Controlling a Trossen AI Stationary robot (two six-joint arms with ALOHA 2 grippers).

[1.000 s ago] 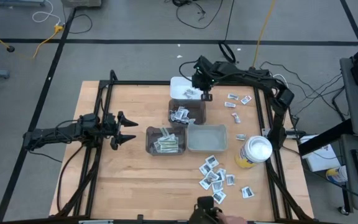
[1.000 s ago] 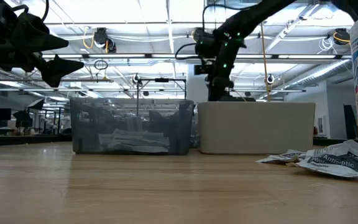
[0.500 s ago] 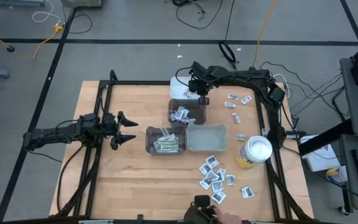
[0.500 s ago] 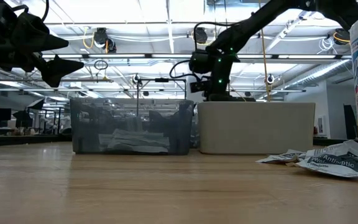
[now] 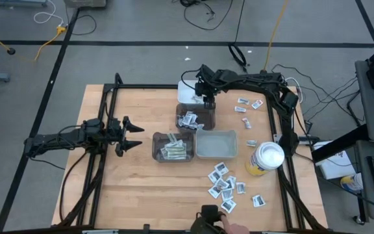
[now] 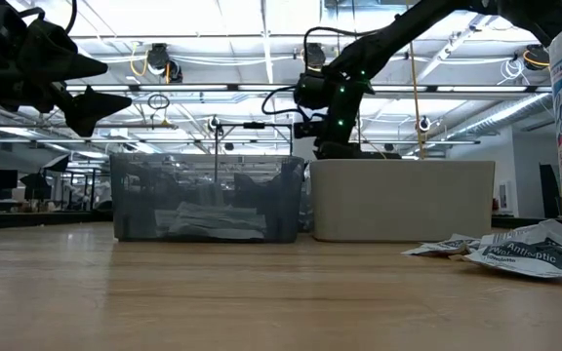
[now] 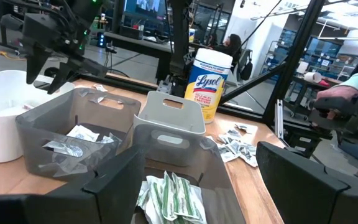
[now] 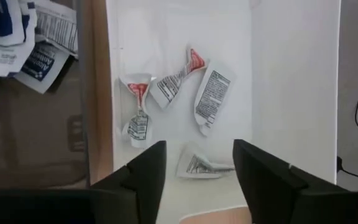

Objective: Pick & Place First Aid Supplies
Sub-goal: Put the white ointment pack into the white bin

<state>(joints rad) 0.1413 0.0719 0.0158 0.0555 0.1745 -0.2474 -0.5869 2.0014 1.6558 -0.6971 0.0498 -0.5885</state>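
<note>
From above, the right claw [image 5: 206, 95] hangs over a white bin [image 5: 188, 90] at the tabletop's [image 5: 141, 188] far edge; the left claw [image 5: 130, 135] waits open, well apart. Loose sachets [image 5: 224, 182] lie near a yellow canister [image 5: 265, 160]. The right wrist view shows parted fingers [image 8: 143, 174] above red-marked packets [image 8: 166, 90], seemingly four, in that bin.

Two dark jointed arms, black cabling, blunt black fingers [image 8: 145, 177].
</note>
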